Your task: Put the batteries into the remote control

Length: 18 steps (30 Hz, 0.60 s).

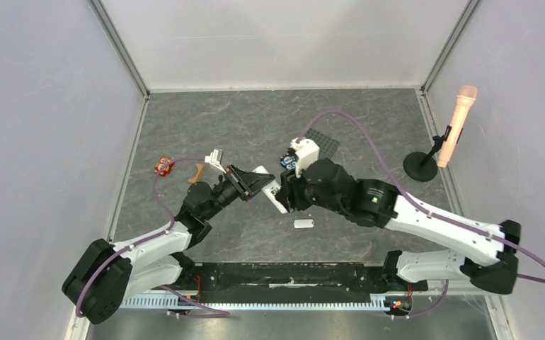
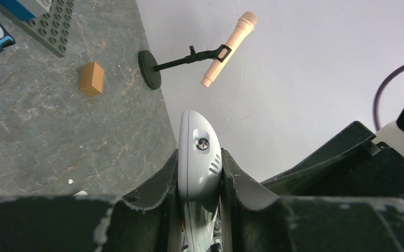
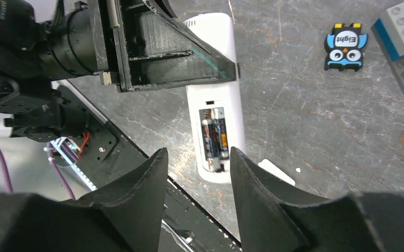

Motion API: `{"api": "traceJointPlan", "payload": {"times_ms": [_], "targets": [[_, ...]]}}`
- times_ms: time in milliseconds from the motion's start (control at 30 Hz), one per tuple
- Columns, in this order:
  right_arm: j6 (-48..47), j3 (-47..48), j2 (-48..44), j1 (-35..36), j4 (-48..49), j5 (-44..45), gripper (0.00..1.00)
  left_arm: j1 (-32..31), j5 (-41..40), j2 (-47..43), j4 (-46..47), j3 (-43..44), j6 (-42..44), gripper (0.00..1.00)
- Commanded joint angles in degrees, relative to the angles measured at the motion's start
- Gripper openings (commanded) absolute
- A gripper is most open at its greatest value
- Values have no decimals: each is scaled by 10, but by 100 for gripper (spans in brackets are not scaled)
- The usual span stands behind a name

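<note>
My left gripper is shut on the white remote control and holds it above the table; its rounded end stands between the jaws in the left wrist view. In the right wrist view the remote lies back up with its compartment open. Two dark batteries sit side by side in the compartment. My right gripper is open and empty, just above the remote's battery end; in the top view it hovers there too.
The small white cover piece lies on the table in front of the remote. An orange-brown block, an owl sticker, a grey brick plate, a microphone on a stand and a small red toy are around.
</note>
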Motion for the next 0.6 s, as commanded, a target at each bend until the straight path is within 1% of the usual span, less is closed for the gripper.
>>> {"api": "traceJointPlan", "payload": {"times_ms": [0, 67, 167, 267, 400, 467, 567], "targets": [[77, -51, -79, -1, 49, 40, 57, -2, -14, -20, 39, -4, -55, 2], [109, -101, -122, -1, 95, 38, 67, -2, -19, -25, 49, -3, -73, 2], [161, -183, -187, 0, 195, 32, 74, -2, -25, -30, 74, -3, -100, 2], [200, -234, -222, 0, 272, 25, 76, -2, -29, -33, 98, -1, -126, 2], [218, -244, -222, 0, 301, 33, 78, -3, -41, -32, 118, 4, -152, 2], [230, -254, -229, 0, 320, 44, 77, -3, -43, -26, 136, 7, -163, 2], [250, -273, -242, 0, 355, 62, 73, -4, -44, -17, 157, 9, -178, 2]]}}
